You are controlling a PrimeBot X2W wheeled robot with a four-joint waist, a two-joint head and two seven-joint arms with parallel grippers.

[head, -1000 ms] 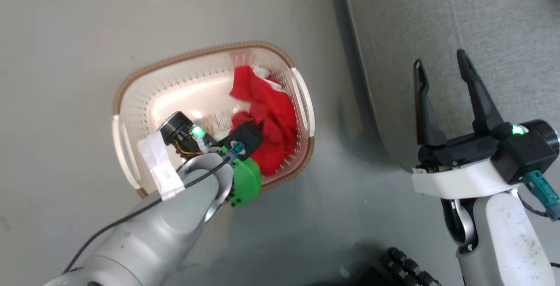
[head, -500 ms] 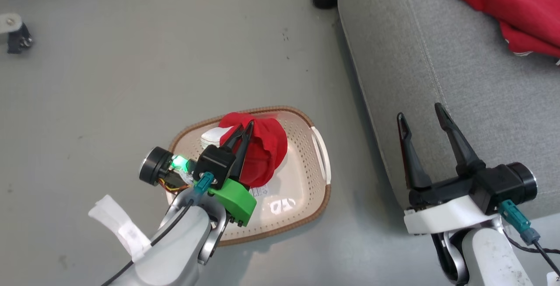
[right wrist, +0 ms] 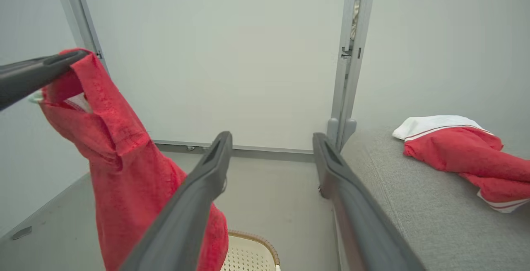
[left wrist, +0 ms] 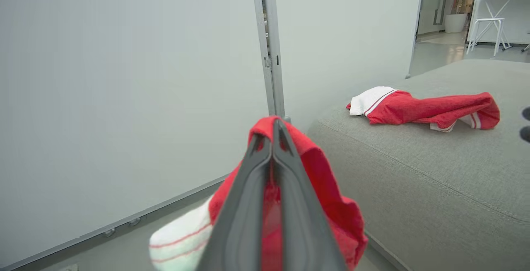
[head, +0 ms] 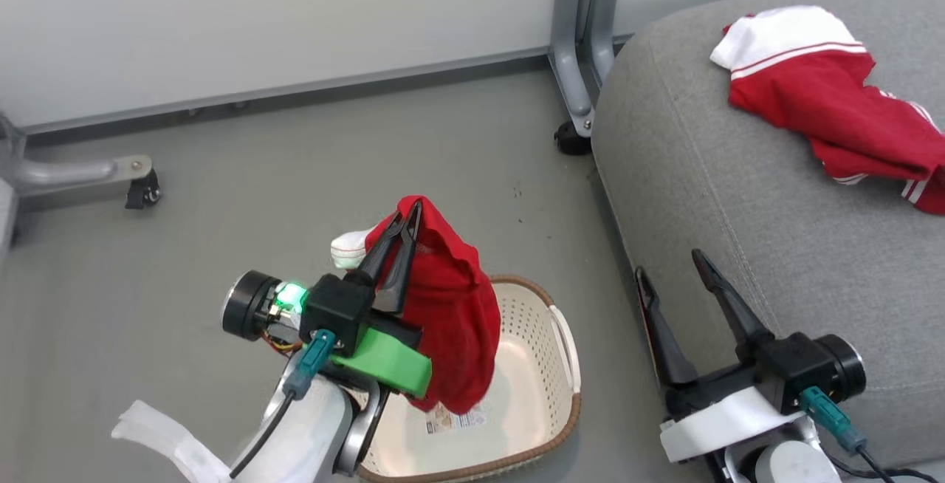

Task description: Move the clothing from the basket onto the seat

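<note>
Currently one red garment hangs over the basket, its top fold clamped in the left gripper; the right gripper idles beside the seat, fingers apart. Risk: the shallow pinch could slip in transit, or the trailing hem could drag the basket.

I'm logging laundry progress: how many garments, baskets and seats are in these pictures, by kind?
Red garments: 2 (hanging garment in the left end effector; lying garment on the seat)
Basket: 1
Seat: 1
Total: 4
</note>
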